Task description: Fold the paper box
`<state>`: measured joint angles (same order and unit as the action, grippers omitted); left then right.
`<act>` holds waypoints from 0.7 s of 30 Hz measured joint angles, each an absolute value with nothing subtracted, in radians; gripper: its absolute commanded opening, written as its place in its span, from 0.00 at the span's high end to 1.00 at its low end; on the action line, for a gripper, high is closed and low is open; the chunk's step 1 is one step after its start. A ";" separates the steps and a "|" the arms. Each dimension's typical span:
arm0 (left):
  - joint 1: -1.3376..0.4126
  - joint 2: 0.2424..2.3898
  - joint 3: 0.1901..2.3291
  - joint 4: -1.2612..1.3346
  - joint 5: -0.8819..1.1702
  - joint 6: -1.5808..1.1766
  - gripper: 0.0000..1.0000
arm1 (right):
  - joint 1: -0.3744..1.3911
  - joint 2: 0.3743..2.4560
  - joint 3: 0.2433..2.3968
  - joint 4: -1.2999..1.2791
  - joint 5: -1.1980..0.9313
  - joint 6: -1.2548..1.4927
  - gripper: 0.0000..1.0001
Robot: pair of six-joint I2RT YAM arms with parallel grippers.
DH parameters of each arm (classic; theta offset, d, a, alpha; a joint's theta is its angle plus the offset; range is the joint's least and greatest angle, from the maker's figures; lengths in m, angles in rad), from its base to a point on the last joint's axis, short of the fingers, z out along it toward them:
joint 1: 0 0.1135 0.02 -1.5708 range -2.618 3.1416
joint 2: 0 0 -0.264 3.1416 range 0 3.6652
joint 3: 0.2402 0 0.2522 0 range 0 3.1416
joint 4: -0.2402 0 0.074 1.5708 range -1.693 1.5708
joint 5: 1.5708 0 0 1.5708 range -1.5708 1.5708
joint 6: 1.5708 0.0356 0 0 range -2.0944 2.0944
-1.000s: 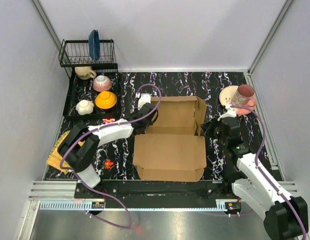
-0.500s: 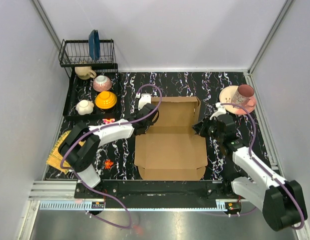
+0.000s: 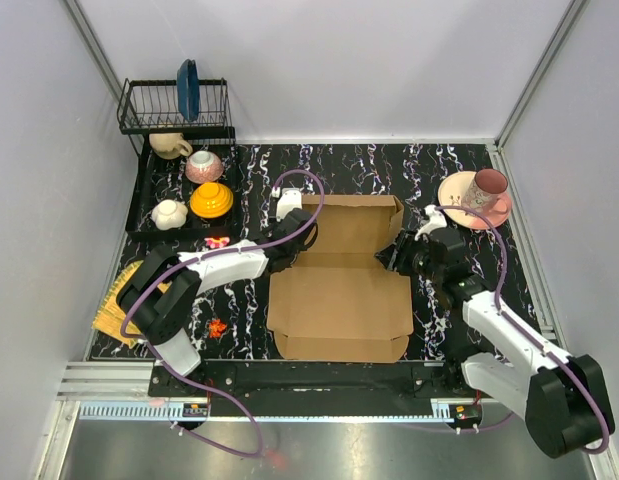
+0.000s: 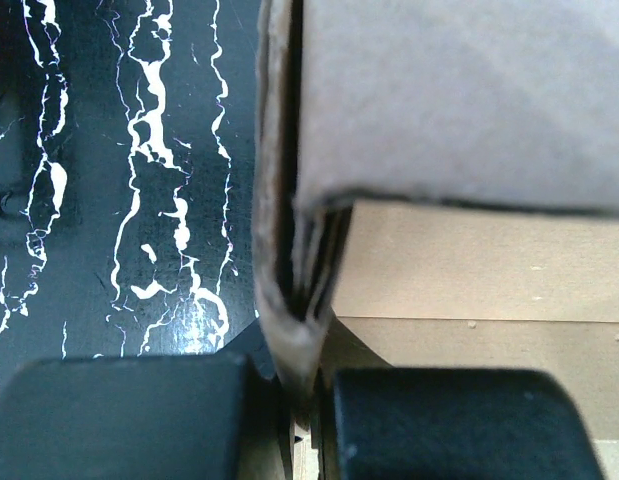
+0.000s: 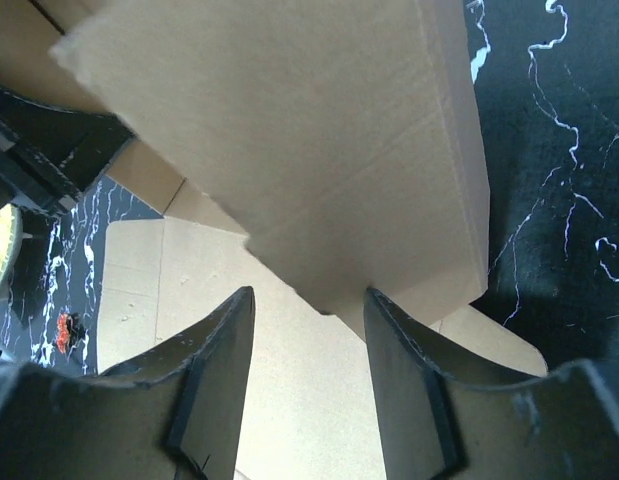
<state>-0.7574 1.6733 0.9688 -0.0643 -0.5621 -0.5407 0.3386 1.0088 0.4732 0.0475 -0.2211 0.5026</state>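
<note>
The right gripper (image 5: 309,305) just opened by the 3 o'clock wall of the paper box (image 3: 339,305) (it stands up); the left gripper (image 4: 304,395) pinches the 9 o'clock wall.

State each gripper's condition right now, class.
Left gripper: shut on the box wall.
Right gripper: open around a box flap.

Plain brown paper box (image 3: 339,305), black white-veined tabletop (image 3: 389,165), pink cup (image 3: 488,187), orange bowl (image 3: 211,199), blue plate (image 3: 188,90)

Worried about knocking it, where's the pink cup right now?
Top view: the pink cup sits on a plate at the far right, right of the paper box.
</note>
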 measured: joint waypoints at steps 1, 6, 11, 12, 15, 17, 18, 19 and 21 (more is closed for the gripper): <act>-0.758 1.673 0.968 -0.063 -0.564 -0.541 1.00 | 0.339 0.998 0.476 0.040 -0.220 0.500 0.43; -0.759 1.673 0.968 -0.063 -0.568 -0.540 1.00 | 0.339 0.902 0.509 -0.008 -0.221 0.482 0.36; -0.759 1.673 0.968 -0.063 -0.570 -0.540 1.00 | 0.339 0.831 0.564 -0.057 -0.223 0.467 0.33; -0.758 1.673 0.968 -0.064 -0.570 -0.540 1.00 | 0.339 0.810 0.568 -0.064 -0.220 0.467 0.33; -0.758 1.673 0.968 -0.064 -0.570 -0.540 1.00 | 0.339 0.727 0.569 -0.101 -0.184 0.467 0.33; -0.758 1.673 0.968 -0.064 -0.569 -0.540 1.00 | 0.339 0.653 0.569 -0.123 -0.124 0.467 0.34; -0.758 1.673 0.968 -0.064 -0.569 -0.540 1.00 | 0.339 0.620 0.569 -0.131 -0.091 0.468 0.34; -0.758 1.673 0.968 -0.064 -0.569 -0.540 1.00 | 0.340 0.591 0.569 -0.139 -0.049 0.469 0.36; -0.758 1.673 0.968 -0.063 -0.570 -0.540 1.00 | 0.340 0.550 0.569 -0.159 0.028 0.477 0.39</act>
